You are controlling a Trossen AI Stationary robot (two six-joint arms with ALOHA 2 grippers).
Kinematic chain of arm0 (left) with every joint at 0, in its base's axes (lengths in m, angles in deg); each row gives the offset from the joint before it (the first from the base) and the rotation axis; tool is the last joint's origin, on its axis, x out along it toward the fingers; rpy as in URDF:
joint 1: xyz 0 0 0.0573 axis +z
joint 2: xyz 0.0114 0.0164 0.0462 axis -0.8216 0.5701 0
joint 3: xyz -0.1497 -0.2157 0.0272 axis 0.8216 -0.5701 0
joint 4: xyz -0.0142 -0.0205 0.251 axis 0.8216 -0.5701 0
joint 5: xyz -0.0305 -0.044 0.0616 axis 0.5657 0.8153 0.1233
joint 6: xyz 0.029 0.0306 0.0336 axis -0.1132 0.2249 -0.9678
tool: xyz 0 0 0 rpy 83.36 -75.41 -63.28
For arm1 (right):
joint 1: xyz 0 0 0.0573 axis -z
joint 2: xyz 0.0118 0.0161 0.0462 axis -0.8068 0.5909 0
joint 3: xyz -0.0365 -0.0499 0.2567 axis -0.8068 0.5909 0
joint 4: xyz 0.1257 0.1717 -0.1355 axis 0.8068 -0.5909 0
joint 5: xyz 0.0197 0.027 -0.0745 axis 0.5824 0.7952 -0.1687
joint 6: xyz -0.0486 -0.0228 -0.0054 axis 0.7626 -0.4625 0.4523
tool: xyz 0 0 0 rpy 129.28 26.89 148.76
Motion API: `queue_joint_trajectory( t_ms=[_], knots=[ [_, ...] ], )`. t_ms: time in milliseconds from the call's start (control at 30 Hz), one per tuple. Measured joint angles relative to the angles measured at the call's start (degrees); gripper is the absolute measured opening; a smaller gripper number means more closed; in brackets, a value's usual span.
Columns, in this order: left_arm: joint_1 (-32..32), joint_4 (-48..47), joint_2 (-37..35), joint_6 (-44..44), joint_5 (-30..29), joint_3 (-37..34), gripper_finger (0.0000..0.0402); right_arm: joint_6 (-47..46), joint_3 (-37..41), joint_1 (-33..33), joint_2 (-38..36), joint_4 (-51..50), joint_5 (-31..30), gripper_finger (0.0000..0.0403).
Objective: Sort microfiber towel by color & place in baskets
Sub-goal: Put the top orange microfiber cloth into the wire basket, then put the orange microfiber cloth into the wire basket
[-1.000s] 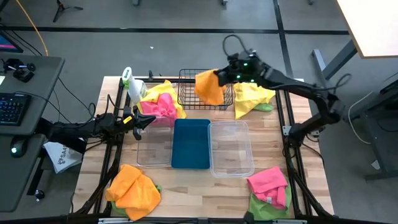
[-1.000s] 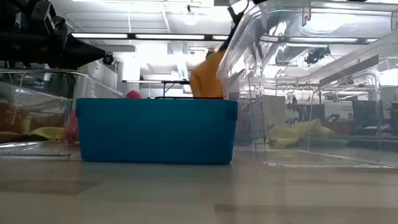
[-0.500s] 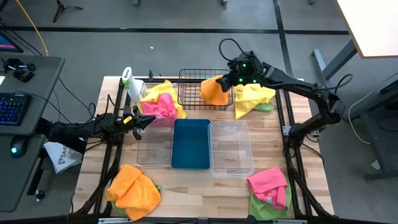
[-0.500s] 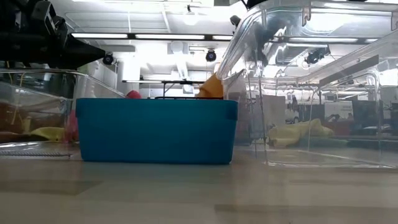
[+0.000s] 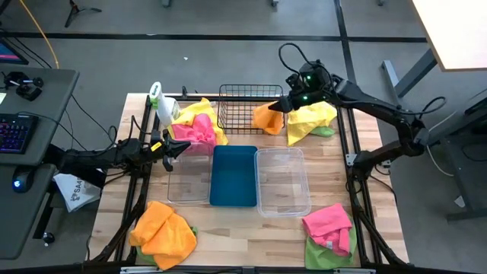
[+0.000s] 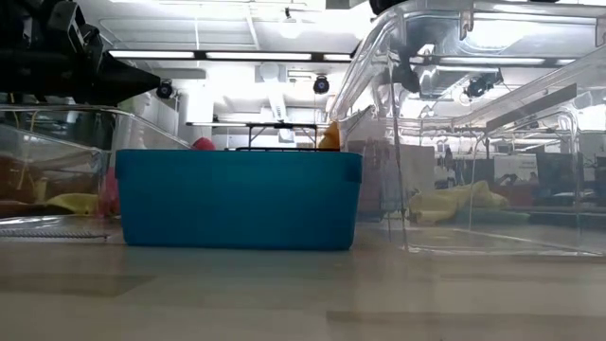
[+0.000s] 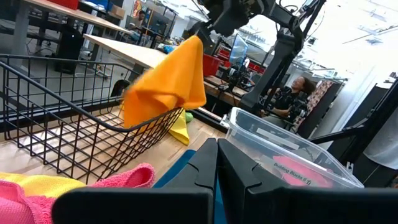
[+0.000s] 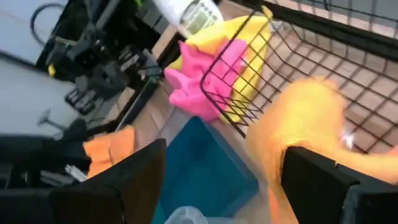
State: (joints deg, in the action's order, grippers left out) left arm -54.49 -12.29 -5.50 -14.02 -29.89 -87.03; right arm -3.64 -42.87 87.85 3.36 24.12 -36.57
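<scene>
An orange towel point(image 5: 268, 118) is still in the air over the right end of the black wire basket point(image 5: 242, 106). In the left wrist view it shows as a peak point(image 7: 168, 81) above the basket's corner wires. My right gripper point(image 5: 291, 102) hovers open just right of and above it, with the towel blurred beyond its fingers point(image 8: 305, 124). My left gripper point(image 5: 181, 148) waits shut by the far left corner of the left clear tub point(image 5: 189, 176). The blue tub point(image 5: 233, 176) and the right clear tub point(image 5: 283, 181) stand beside it.
Towel piles lie around the baskets: pink and yellow point(image 5: 196, 128) at the far left by a spray bottle point(image 5: 161, 103), yellow and green point(image 5: 312, 120) at the far right, orange on green point(image 5: 162, 234) near left, pink on green point(image 5: 329, 227) near right.
My right gripper has opened and let go of the orange towel, shifting slightly toward the table's right edge. The towel, which hung from the fingers above the wire basket, has come lower and to the right but is still in the air above the basket's right rim.
</scene>
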Motion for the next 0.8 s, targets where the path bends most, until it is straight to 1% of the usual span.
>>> queue_joint_trajectory(
  t_ms=[100,200,267,333,400,433,467,500,533,567,600,667,700,767,800],
  knots=[
    [0.0,0.0,0.02,0.0,0.0,0.0,0.0,-2.98,0.04,-2.07,2.92,6.51,-0.57,0.0287],
    [-0.01,-0.02,0.01,0.0,0.0,-0.01,0.0,-7.52,0.06,-4.66,5.84,16.11,-1.82,0.0287],
    [0.0,0.02,0.02,0.0,0.0,0.0,0.0,-10.57,-0.02,-5.76,7.71,17.94,-1.01,0.0287],
    [0.0,0.0,0.02,-0.02,0.0,0.0,0.0,-10.15,0.0,-5.38,9.0,14.0,2.19,0.0287],
    [0.0,0.0,0.0,-0.01,0.0,0.0,0.0,-7.3,0.13,-4.09,9.0,5.86,3.69,0.0287],
    [-0.01,0.0,0.02,0.0,0.0,0.0,0.0,-5.68,0.1,-3.14,8.47,1.76,2.5,0.0287],
    [0.0,0.0,0.02,-0.01,0.0,0.0,0.0,-4.45,0.04,-2.25,7.83,-3.16,-0.86,0.0287],
    [0.0,0.02,0.0,0.0,0.0,0.0,0.0,-3.87,0.04,-1.56,7.46,-7.7,-5.68,0.0287],
    [0.0,0.01,0.02,-0.01,0.01,0.0,0.0,-3.88,0.04,-0.87,7.32,-10.62,-10.23,0.0287],
    [-0.02,-0.02,0.02,-0.01,0.0,-0.01,0.0,-4.04,0.08,-0.31,7.32,-11.55,-12.99,0.0287],
    [-0.01,0.0,0.0,-0.02,0.0,-0.01,0.0,-3.97,0.12,0.15,7.31,-11.08,-13.38,0.0287],
    [0.0,0.0,0.0,-0.01,0.0,0.0,0.0,-2.44,0.0,0.48,6.29,-7.49,-9.37,0.0287],
    [-0.02,-0.01,0.0,0.0,0.0,0.0,0.0,-1.02,-0.77,0.57,5.57,-7.79,-7.94,0.0287],
    [-0.01,0.01,0.01,-0.01,0.01,-0.01,0.0,3.28,-3.07,0.8,3.7,-12.61,-8.61,0.0287],
    [0.0,0.0,0.01,0.0,0.0,-0.02,0.0,6.48,-4.31,1.1,2.57,-16.29,-10.77,0.0287]
  ],
)
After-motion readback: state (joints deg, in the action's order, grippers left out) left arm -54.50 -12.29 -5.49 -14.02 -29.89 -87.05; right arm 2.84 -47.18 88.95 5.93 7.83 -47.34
